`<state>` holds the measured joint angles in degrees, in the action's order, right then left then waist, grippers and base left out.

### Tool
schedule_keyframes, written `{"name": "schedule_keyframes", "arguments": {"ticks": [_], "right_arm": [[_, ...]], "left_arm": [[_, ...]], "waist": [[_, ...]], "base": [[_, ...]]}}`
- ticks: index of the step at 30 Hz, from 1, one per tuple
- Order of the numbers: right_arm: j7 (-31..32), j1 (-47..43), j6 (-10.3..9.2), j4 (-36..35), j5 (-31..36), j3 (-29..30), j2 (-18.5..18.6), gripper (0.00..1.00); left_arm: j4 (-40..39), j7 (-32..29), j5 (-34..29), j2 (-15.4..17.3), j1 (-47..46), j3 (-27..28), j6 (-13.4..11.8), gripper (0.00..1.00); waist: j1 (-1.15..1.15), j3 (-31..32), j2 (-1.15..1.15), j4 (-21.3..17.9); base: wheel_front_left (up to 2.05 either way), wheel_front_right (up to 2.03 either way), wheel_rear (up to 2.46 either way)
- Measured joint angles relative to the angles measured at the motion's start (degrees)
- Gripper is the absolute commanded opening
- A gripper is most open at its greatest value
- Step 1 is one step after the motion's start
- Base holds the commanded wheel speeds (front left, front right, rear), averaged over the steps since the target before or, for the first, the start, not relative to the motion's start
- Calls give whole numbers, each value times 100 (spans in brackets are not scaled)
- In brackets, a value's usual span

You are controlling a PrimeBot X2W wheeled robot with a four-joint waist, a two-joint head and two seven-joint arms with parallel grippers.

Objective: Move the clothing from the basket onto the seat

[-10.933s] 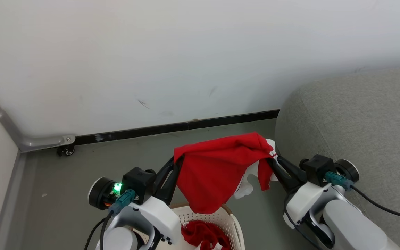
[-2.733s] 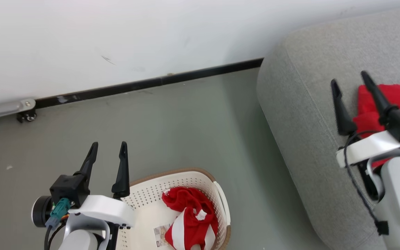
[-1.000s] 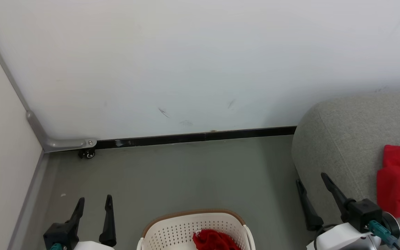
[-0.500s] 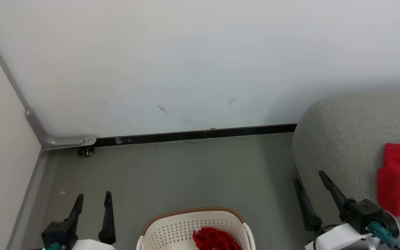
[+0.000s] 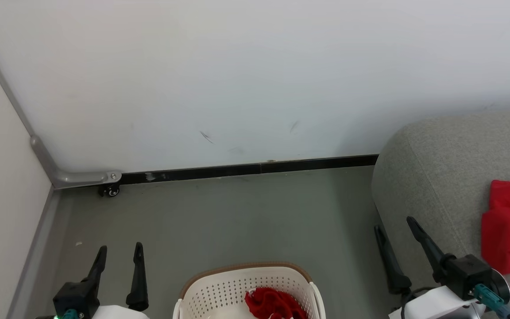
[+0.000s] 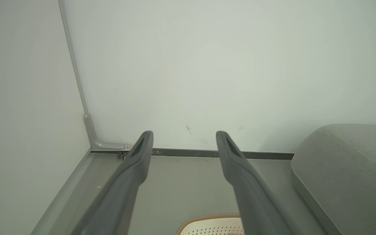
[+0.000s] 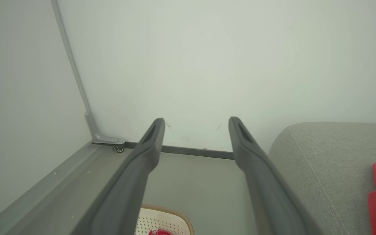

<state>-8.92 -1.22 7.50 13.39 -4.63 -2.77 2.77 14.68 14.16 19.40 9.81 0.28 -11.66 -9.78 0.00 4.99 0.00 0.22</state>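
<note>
Red fabric garment (image 5: 509, 226), earlier held aloft, now lies on the grey upholstered sofa (image 5: 436, 177). Left hand (image 5: 121, 246) and right hand (image 5: 393, 223) flank the cream perforated basket (image 5: 219, 292), both wide open, empty.

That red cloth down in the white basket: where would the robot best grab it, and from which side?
Probably from straight above, through the open top: the walls of the basket ring the red clothing on every side. Pinch the raised crumpled fold atop the heap; the bunched fabric offers a ridge to close on.
</note>
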Motion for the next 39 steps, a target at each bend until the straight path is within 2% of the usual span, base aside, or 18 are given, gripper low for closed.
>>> {"name": "schedule_keyframes", "arguments": {"ticks": [11,24,35,39], "right_arm": [[2,-1,0,-211,-38,80,-2,100],[18,-140,0,-575,131,658,-30,100],[44,-223,0,-933,163,943,-37,100],[45,-221,0,-1005,159,920,-41,100]], "left_arm": [[12,0,-127,16,-3,-213,202,100],[183,-2,-260,-68,-369,-691,566,100],[333,-2,-374,-216,-797,-975,823,100],[403,-2,-411,-255,-939,-1032,837,100]], "waist": [[0,-108,0,-63],[0,-335,0,-256],[0,-635,0,-555],[0,-749,0,-699]], "base": [[0,0,0],[0,0,0],[0,0,0],[0,0,0]]}}
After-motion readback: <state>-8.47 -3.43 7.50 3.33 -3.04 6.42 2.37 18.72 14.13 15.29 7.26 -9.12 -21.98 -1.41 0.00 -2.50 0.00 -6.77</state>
